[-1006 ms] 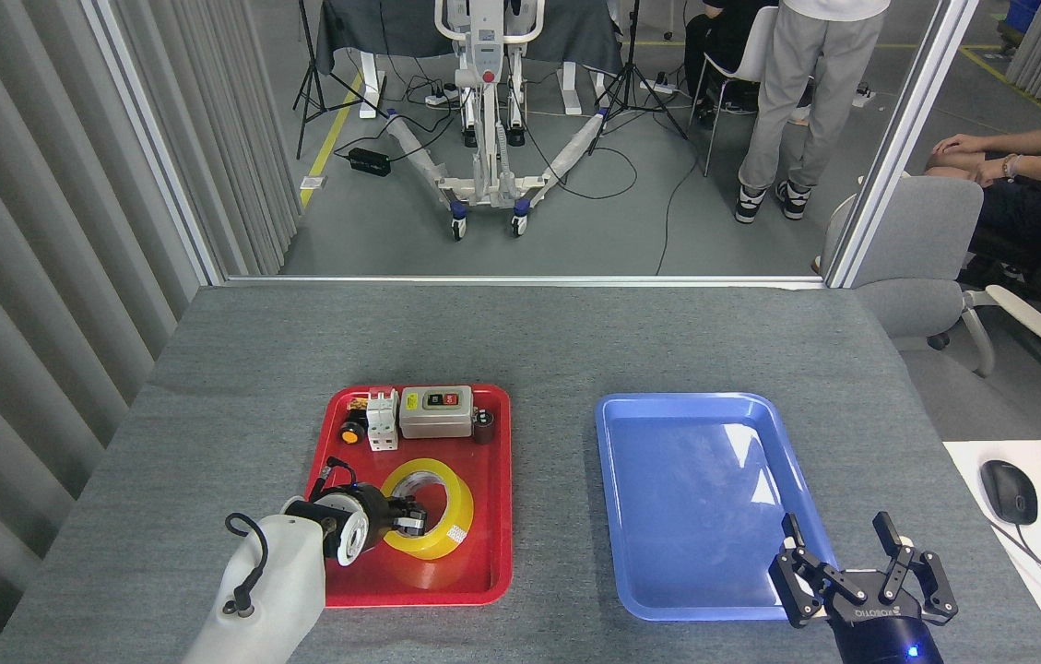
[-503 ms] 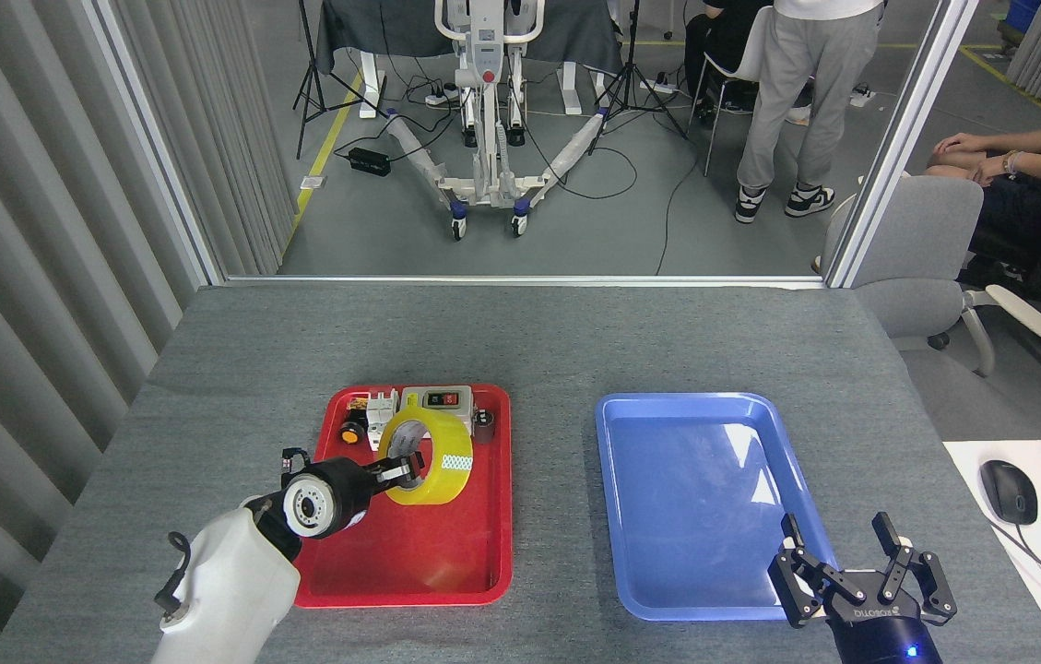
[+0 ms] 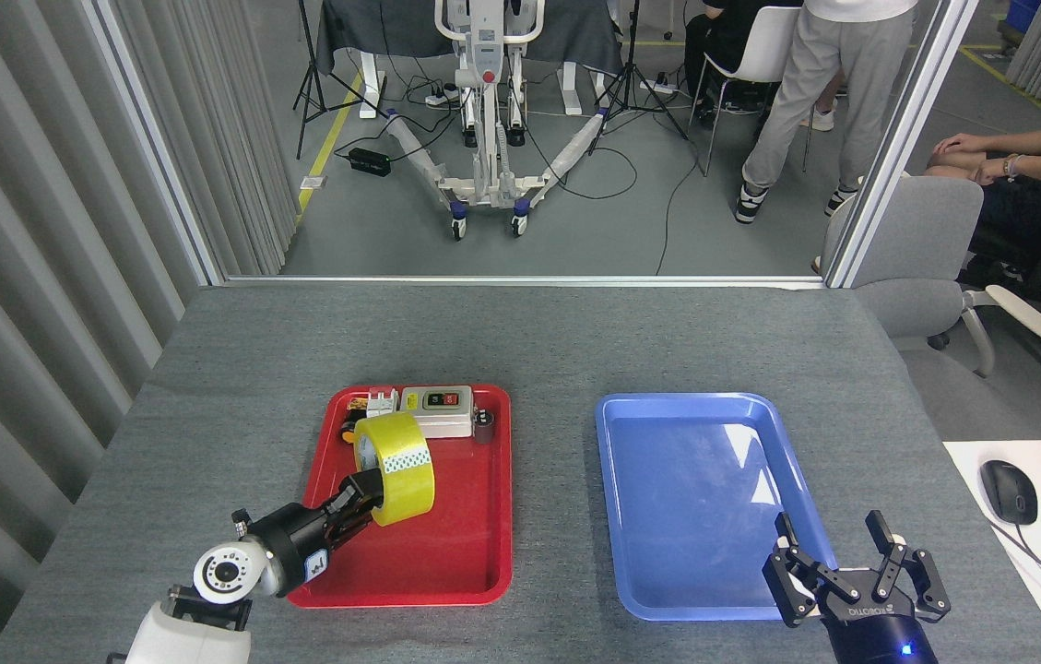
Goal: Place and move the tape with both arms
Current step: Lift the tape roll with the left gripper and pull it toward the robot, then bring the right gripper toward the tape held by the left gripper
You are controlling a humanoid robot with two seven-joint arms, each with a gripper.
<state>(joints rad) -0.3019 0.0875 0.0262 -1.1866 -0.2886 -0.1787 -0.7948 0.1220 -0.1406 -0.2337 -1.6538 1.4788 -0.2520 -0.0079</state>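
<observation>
A grey table (image 3: 520, 341) carries a blue tray (image 3: 658, 590) and a red tray (image 3: 483, 572). The right gripper (image 3: 838, 558) sits at the blue tray's near edge, its jaws spread wide around nothing. The left gripper (image 3: 363, 493) is over the red tray, jaws clamped on the tape (image 3: 396, 456), which is held up in the air between them. A switch box (image 3: 435, 410) lies beyond the tape.
</observation>
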